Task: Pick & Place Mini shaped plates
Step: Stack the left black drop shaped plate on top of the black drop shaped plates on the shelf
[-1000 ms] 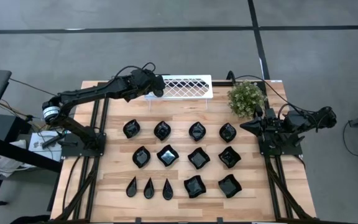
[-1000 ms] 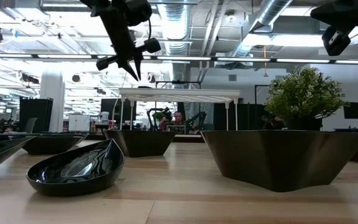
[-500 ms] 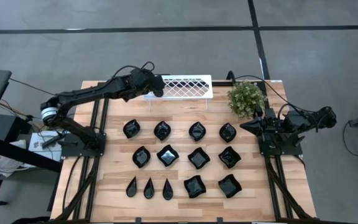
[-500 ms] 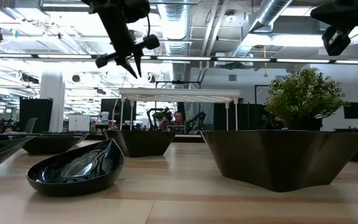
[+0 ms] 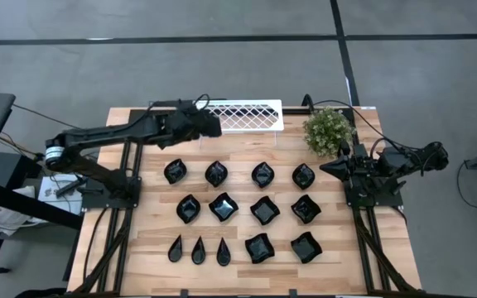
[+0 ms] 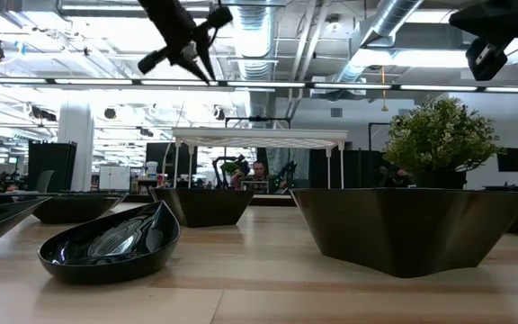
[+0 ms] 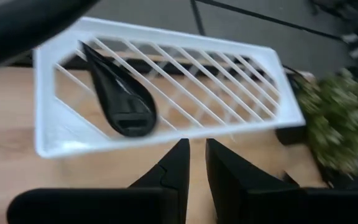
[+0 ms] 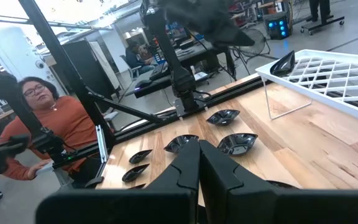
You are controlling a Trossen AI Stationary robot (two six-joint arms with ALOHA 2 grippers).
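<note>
Several glossy black mini plates lie in three rows on the wooden table, flower and square shapes with three teardrops in the near row. One more teardrop plate lies flat on the left end of the white lattice rack. My left gripper hovers above the table just on the near side of that rack end, open by a narrow gap and empty. In the high view its arm hides the racked plate. My right gripper waits shut at the table's right edge.
A potted green plant stands at the far right corner, beside the rack. The rack stands on thin legs along the far edge. A person in an orange top sits beyond the table's left side.
My left gripper has risen and drawn back from over the rack's left end toward the table's near edge. The plates on the table and the one on the rack have stayed where they were.
</note>
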